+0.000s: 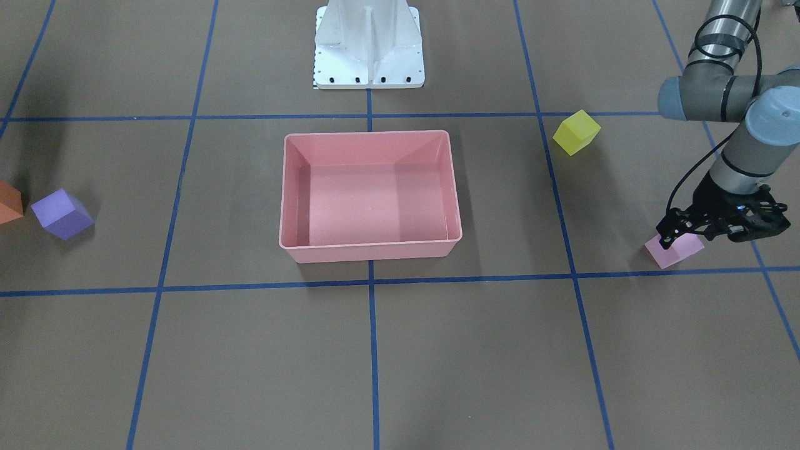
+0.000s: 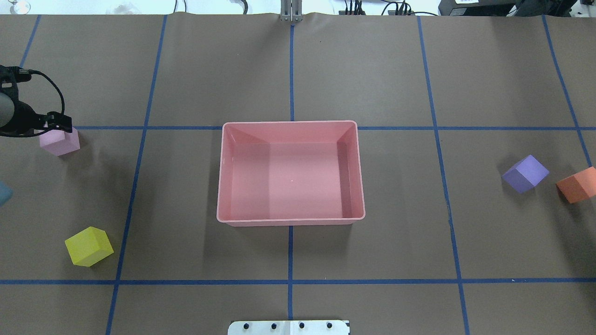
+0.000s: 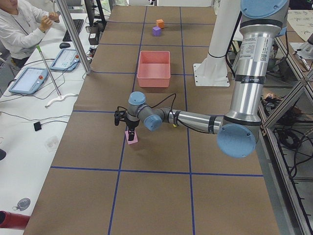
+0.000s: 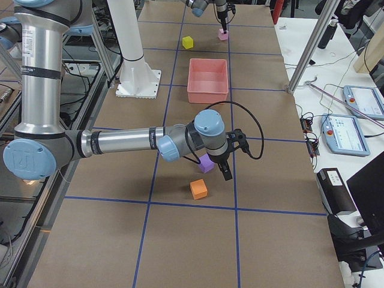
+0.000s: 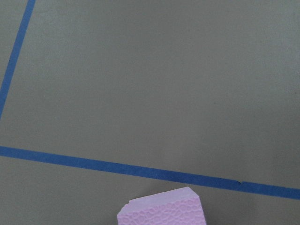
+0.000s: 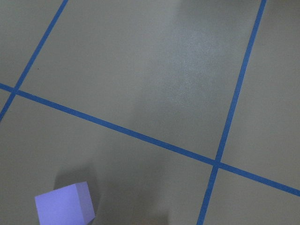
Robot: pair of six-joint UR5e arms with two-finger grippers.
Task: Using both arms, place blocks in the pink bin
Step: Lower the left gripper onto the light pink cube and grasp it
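Note:
The pink bin stands empty at mid-table. My left gripper hangs open just over the light pink block, which rests on the table and shows at the bottom edge of the left wrist view. The yellow block lies nearer my base on the same side. The purple block and orange block lie on the right side. My right gripper shows only in the exterior right view, beside the purple block; I cannot tell whether it is open or closed.
The white pedestal base stands behind the bin. Blue tape lines grid the brown table. Operators' desk with tablets and a metal post run along the far side.

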